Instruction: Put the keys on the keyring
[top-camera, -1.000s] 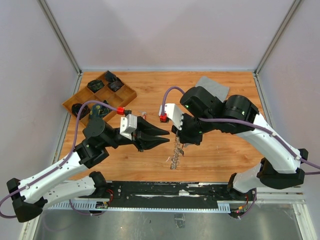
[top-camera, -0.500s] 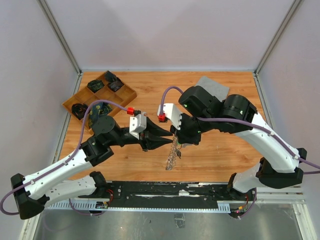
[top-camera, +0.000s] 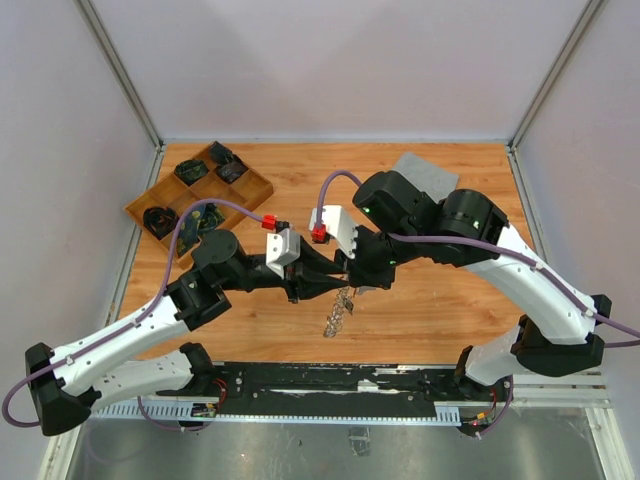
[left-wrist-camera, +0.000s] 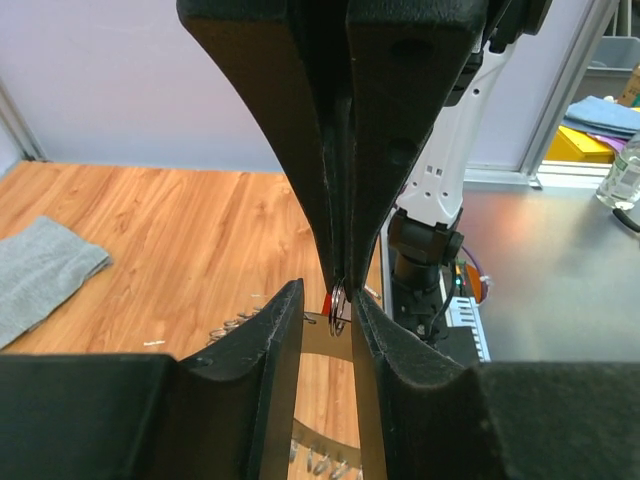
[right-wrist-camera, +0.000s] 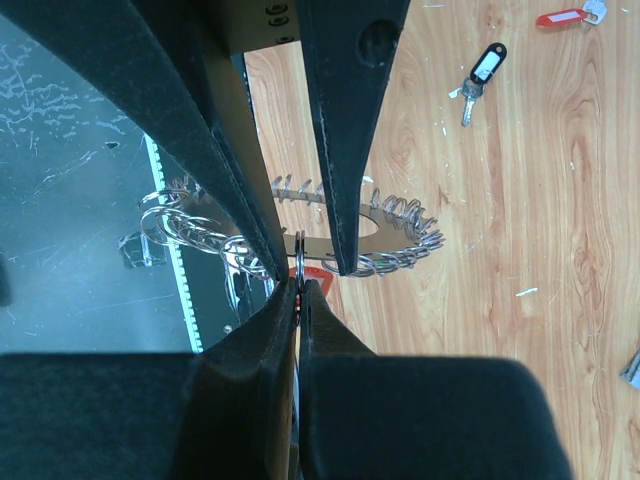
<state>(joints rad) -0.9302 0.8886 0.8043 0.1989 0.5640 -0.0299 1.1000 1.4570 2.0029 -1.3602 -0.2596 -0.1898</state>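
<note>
We are looking at both arms meeting above the middle of the wooden bench, tips almost nose to nose. The right end effector is pinching shut on a thin metal loop that seems to belong to the fringe of the keyring. The keyring is hanging tilted below the two tips, clear of the bench surface. From the right wrist we are seeing its flat band running behind the fingers, with the coiled metal pieces bunching on either side.

The left end effector is reaching in from the opposite side, its jaws standing partly apart. The right arm's closed fingertips are sitting in the gap between them. A sliver of red is showing just beside the pinched loop, between the left tips. We cannot tell whether the left jaws are gripping it or only bracketing it.

Two keys are lying loose on the bench, well apart from the hanging keyring: a black-tagged key with a white label, and farther off a red-tagged key at the edge of the right wrist view.

At the back of the bench a grey cloth is lying behind the right arm. A wooden compartment tray is sitting at the back left, holding dark items we cannot make out.
</note>
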